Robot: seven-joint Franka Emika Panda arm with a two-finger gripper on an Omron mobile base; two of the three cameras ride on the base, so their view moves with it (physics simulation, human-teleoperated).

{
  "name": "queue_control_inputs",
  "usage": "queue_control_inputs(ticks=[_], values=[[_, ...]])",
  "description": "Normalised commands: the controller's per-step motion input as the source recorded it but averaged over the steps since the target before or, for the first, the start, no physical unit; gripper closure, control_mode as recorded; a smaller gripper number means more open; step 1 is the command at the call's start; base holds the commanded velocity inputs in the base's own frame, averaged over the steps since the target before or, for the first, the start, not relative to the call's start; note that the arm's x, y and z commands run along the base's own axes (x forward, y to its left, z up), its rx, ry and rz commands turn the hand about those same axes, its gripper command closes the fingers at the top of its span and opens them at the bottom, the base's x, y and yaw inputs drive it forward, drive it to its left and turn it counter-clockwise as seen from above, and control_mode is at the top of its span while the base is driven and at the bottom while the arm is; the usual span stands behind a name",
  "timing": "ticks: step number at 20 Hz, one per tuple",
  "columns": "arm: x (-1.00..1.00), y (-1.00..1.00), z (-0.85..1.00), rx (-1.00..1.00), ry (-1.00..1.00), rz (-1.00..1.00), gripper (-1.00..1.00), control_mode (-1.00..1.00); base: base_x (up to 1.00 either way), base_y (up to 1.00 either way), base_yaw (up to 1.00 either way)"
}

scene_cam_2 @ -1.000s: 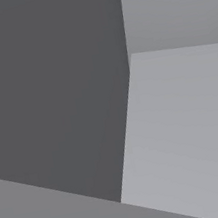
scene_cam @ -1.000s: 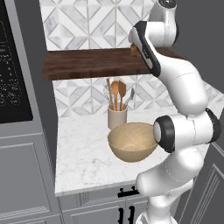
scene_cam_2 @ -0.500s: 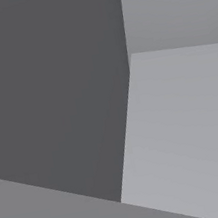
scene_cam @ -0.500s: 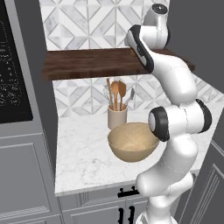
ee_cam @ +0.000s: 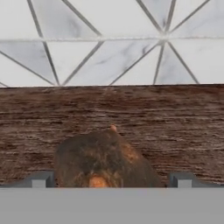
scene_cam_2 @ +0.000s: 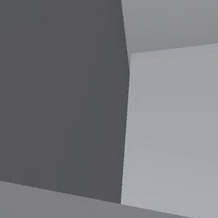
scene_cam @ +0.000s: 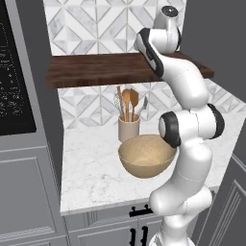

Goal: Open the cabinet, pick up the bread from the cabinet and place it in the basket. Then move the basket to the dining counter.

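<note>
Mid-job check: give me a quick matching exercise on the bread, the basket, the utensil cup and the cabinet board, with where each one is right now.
Things:
1. bread
2. basket
3. utensil cup
4. cabinet board

Places:
A. on the marble worktop, at the front, empty
B. against the tiled wall, above the worktop
C. on the wood grain, between the gripper fingertips
D. behind the basket, holding wooden utensils

Pairs: 1-C, 2-A, 3-D, 4-B

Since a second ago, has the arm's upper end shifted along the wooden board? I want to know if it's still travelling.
Yes. In the left base view the arm's top has shifted slightly leftward against the cabinet board, above the basket.
</note>
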Motion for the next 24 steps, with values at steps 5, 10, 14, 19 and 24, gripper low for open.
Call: queue_control_inputs(ticks=[5,10,14,19,24], values=[[0.02,0.0,-0.04,0.0,0.0,0.0,-1.0,-1.0,0.0,0.0,0.0],[-0.01,0.0,-0.17,0.0,-0.01,0.0,1.0,-1.0,0.0,0.0,0.0],[-0.74,0.02,-0.03,0.0,-0.17,-0.02,1.0,-1.0,0.0,0.0,0.0],[-1.0,0.46,-0.11,-0.05,-0.37,-0.09,1.0,-1.0,0.0,0.0,0.0],[-1.0,0.59,-0.01,-0.01,-0.22,-0.13,1.0,-1.0,0.0,0.0,0.0]])
